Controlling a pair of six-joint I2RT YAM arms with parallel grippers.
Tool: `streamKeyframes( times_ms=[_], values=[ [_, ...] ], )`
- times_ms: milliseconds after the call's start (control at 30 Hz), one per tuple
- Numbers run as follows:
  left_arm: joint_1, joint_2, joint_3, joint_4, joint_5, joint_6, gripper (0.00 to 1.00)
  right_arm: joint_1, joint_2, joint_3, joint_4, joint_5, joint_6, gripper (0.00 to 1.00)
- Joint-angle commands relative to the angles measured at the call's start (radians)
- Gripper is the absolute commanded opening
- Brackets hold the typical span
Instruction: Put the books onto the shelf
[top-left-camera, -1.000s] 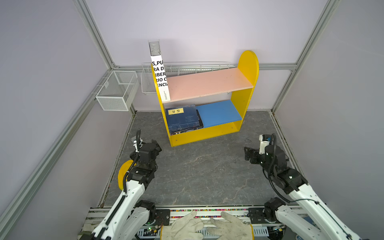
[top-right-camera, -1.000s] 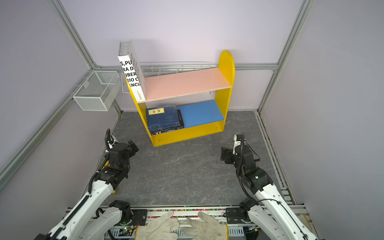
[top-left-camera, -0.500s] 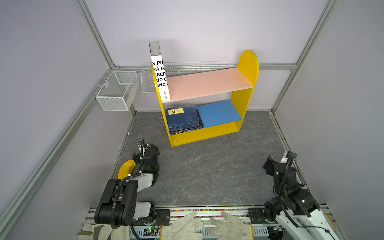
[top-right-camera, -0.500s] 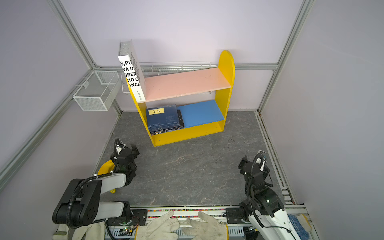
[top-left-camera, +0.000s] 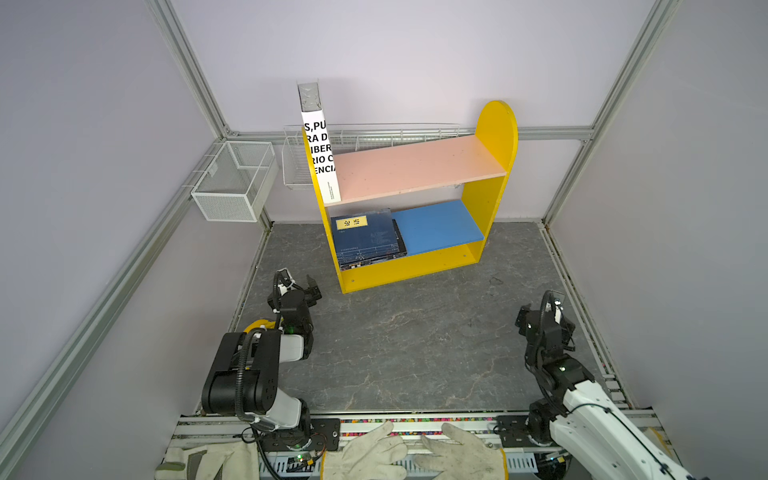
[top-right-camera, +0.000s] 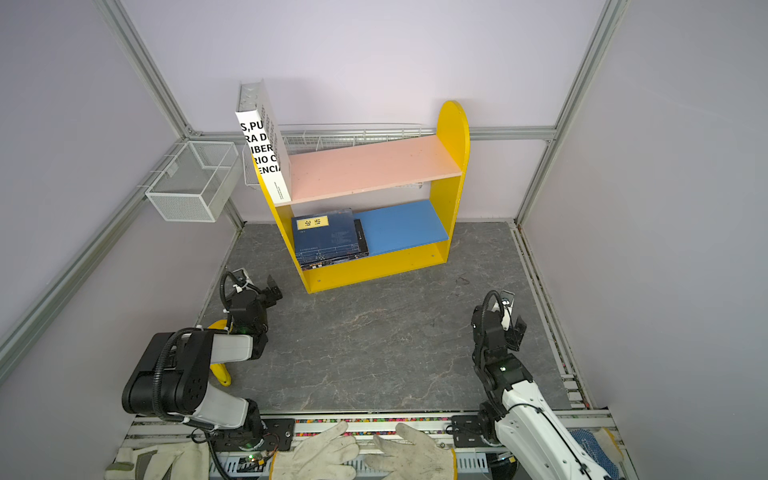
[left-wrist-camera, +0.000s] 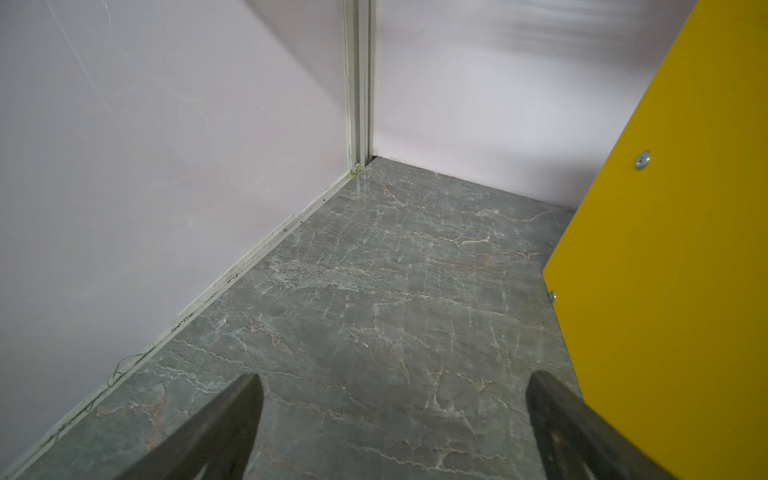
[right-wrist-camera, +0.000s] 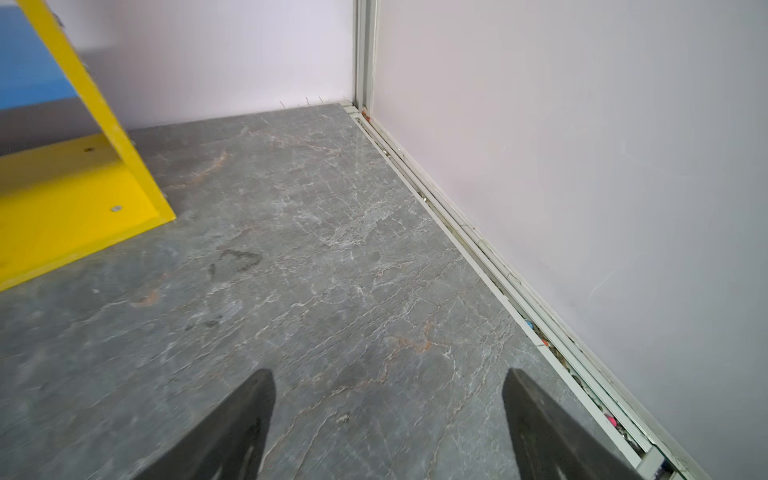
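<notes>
The yellow shelf stands at the back of the grey floor. A large white book with black lettering stands upright at the left end of its pink upper board. A stack of navy books with a yellow label lies flat on the left of the blue lower board, with a black book's edge showing under it. My left gripper hovers open and empty just left of the shelf's front corner. My right gripper is open and empty near the right wall. In the wrist views the left gripper and the right gripper show only bare floor between their fingers.
Two white wire baskets hang on the walls left of and behind the shelf. Work gloves lie on the front rail. A yellow object lies beside the left arm's base. The shelf's side panel is close beside the left gripper.
The left arm has folded at its elbow. The right gripper has shifted toward the right wall. Books and shelf have not moved.
</notes>
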Motion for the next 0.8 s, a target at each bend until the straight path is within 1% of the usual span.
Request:
streamKeyframes(
  times_ms=[0,67,100,133,167,200,267,300,333,367,433,500,533,567,600,633,667,700,733,767],
  values=[
    [0.007,0.002,0.001,-0.022,0.026,0.024,0.99,-0.12,0.163,-0.046,0.379,-0.175,-0.078,0.89],
    [0.007,0.0,0.003,-0.026,0.025,0.022,0.99,-0.152,0.287,-0.096,0.613,-0.221,-0.106,0.89],
    [0.007,0.012,-0.004,0.006,0.028,0.024,0.99,-0.158,0.349,-0.116,0.735,-0.244,-0.126,0.89],
    [0.007,0.024,-0.013,0.046,0.026,0.03,0.99,-0.161,0.403,-0.117,0.817,-0.266,-0.138,0.89],
    [0.007,0.019,-0.011,0.028,0.027,0.028,0.99,-0.164,0.451,-0.101,0.848,-0.288,-0.158,0.89],
    [0.007,0.011,-0.006,0.004,0.029,0.025,0.99,-0.164,0.498,-0.07,0.842,-0.304,-0.188,0.89],
    [0.006,0.018,-0.008,0.026,0.027,0.025,0.99,-0.164,0.558,-0.035,0.867,-0.362,-0.258,0.89],
    [0.006,0.022,-0.01,0.035,0.026,0.028,0.99,-0.166,0.594,-0.025,0.914,-0.372,-0.277,0.89],
    [0.007,0.018,-0.01,0.026,0.027,0.027,0.99,-0.167,0.617,-0.011,0.893,-0.394,-0.274,0.89],
    [0.007,0.019,-0.009,0.028,0.027,0.026,0.99,-0.168,0.641,-0.015,0.908,-0.425,-0.283,0.89],
    [0.007,0.02,-0.009,0.028,0.026,0.028,0.99,-0.169,0.738,-0.045,1.051,-0.445,-0.292,0.89],
    [0.007,0.02,-0.009,0.029,0.025,0.028,0.99,-0.165,0.847,-0.05,1.213,-0.435,-0.325,0.89],
    [0.007,0.02,-0.009,0.028,0.025,0.028,0.99,-0.157,0.821,-0.029,1.13,-0.437,-0.325,0.89],
    [0.007,0.019,-0.009,0.028,0.025,0.028,0.99,-0.157,0.776,0.008,0.994,-0.442,-0.306,0.89],
    [0.005,0.021,-0.008,0.027,0.023,0.029,0.99,-0.172,0.774,0.039,0.92,-0.458,-0.29,0.89],
    [0.005,0.02,-0.006,0.024,0.021,0.028,0.99,-0.188,0.806,0.046,0.959,-0.458,-0.283,0.89],
    [0.005,0.02,-0.004,0.021,0.02,0.028,0.99,-0.197,0.806,0.045,0.962,-0.472,-0.276,0.89],
    [0.005,0.021,-0.003,0.017,0.017,0.028,0.99,-0.2,0.787,0.058,0.903,-0.468,-0.262,0.89],
    [0.004,0.021,-0.003,0.017,0.015,0.028,0.99,-0.205,0.783,0.061,0.885,-0.477,-0.258,0.89],
    [0.004,0.021,-0.002,0.016,0.015,0.028,0.99,-0.207,0.793,0.056,0.915,-0.477,-0.262,0.89]
  ],
)
